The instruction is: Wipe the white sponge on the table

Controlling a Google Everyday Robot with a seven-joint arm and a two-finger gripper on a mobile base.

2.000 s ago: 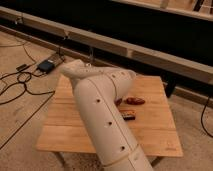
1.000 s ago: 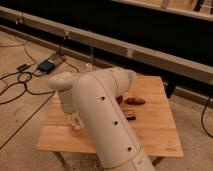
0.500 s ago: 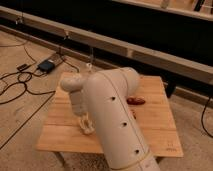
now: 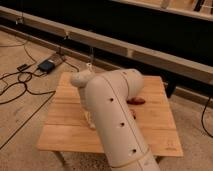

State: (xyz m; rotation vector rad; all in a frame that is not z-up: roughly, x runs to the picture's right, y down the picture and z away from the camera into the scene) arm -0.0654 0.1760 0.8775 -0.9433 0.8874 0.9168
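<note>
Big cream arm [image 4: 117, 125] fills the foreground, bending down over the table [image 4: 65, 132]. Gripper [image 4: 90, 119] sits low at the tabletop, left of the arm; its grip and the sponge are hidden. Red object [image 4: 136, 101] beyond.

red object [image 4: 136, 101] on tabletop | dark box [image 4: 46, 65], cables [image 4: 15, 82] on floor | end effector [image 4: 90, 120] low over tabletop

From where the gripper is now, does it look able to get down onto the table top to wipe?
Probably yes. The gripper hangs low at the table, left of its middle, under the big cream arm. Bare planks lie around it; the red thing sits off to the right. The arm hides any sponge.
</note>
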